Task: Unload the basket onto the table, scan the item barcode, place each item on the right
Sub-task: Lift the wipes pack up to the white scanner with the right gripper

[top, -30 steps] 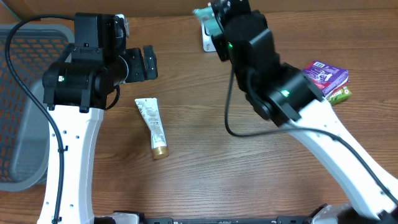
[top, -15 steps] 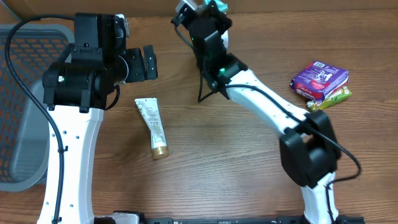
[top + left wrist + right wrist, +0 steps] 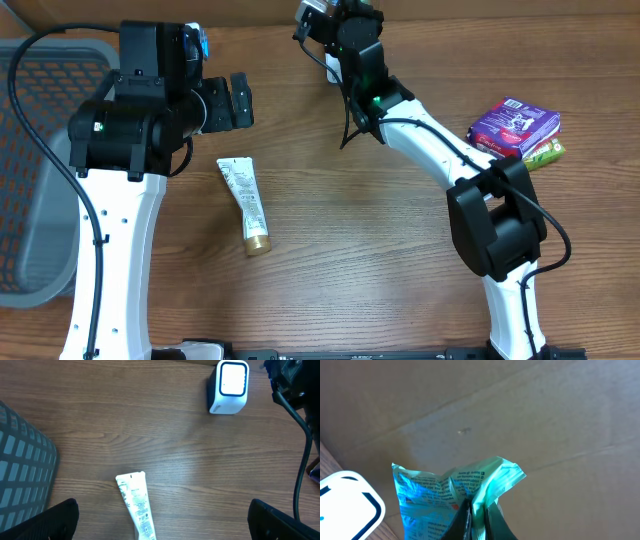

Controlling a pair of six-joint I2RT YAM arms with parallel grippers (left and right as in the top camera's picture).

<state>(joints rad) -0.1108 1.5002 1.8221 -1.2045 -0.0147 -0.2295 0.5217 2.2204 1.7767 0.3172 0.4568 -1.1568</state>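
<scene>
Bare wooden table (image 3: 330, 270) around white gold-capped tube (image 3: 245, 203), grey mesh basket (image 3: 25, 230) to its left, white box scanner (image 3: 228, 387) beyond, purple packet (image 3: 515, 122) far right

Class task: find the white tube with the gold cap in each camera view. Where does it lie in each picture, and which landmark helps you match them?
Overhead: the tube lies left of centre on the table.
Left wrist: the tube is at bottom centre, cut off by the lower edge.
Right wrist: not in view; it shows the teal packet and scanner.
Landmark: the grey basket, left of the tube in the overhead and left wrist views.
</scene>
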